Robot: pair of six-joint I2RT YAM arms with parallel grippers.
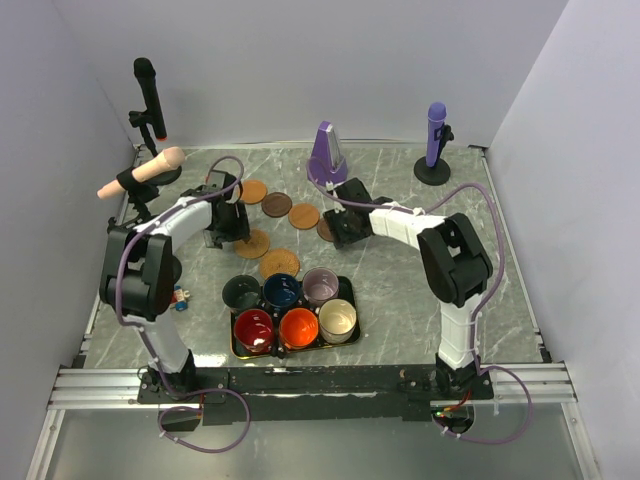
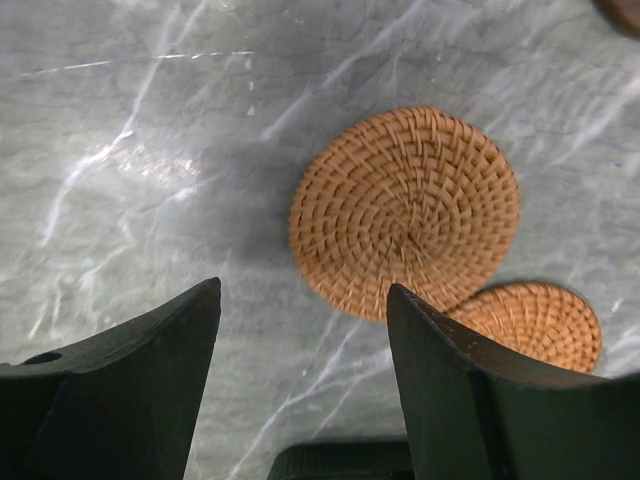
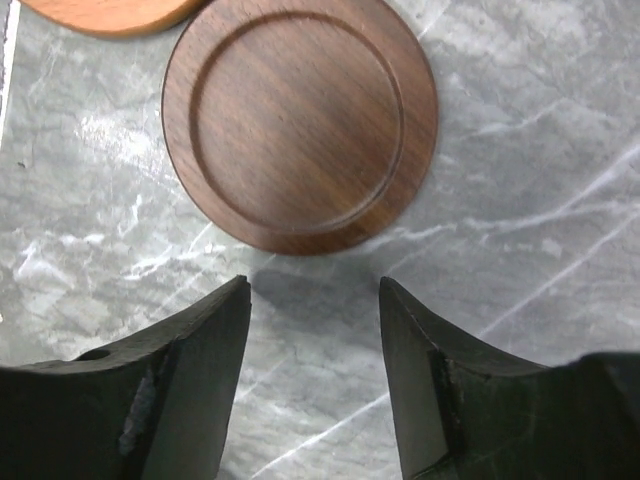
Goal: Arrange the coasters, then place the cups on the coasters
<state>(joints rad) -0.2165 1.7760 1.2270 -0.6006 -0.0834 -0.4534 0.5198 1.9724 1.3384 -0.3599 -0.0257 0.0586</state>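
Right wrist, dark coaster (image 3: 300, 120) just ahead of parted right tool (image 3: 315, 290)

On the marble tabletop (image 1: 400, 300), a black microphone (image 1: 147, 95) and a peach microphone (image 1: 150, 170) stand back left, a purple metronome (image 1: 327, 153) mid-back, a purple microphone (image 1: 436, 130) back right, and a black tray (image 1: 354, 296) in front.
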